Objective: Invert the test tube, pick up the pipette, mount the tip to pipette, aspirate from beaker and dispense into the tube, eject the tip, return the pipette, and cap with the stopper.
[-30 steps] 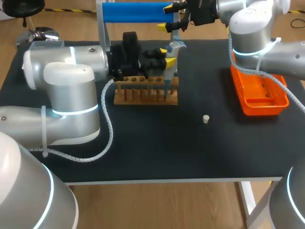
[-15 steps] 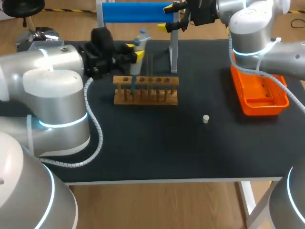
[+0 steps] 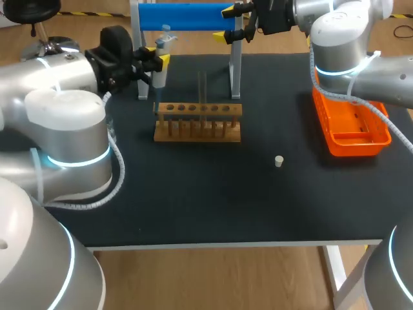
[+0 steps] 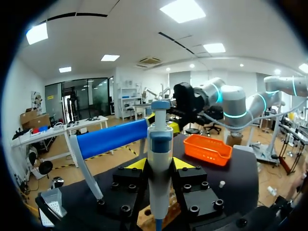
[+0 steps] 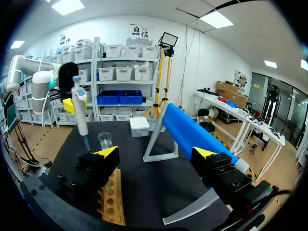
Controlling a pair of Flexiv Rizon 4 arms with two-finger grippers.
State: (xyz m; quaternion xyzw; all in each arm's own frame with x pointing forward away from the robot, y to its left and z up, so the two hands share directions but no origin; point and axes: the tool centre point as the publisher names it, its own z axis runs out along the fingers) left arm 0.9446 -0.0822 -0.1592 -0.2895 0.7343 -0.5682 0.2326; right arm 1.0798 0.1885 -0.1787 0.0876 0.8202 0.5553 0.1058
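My left gripper point(image 3: 157, 61), clamped on the pipette point(image 3: 162, 48), has swung it left from the rack point(image 3: 197, 121) towards aspirating, and only the right wrist view shows its tip poised beside the beaker point(image 5: 105, 140), while my right gripper point(image 3: 226, 24) hangs open, empty.

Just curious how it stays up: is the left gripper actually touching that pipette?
Touching. The left wrist view shows the pipette pinched from both sides between the yellow tips of the left gripper.

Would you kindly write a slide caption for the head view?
Left gripper holds the pipette upright beyond the left end of the wooden rack; the stopper lies on the table.
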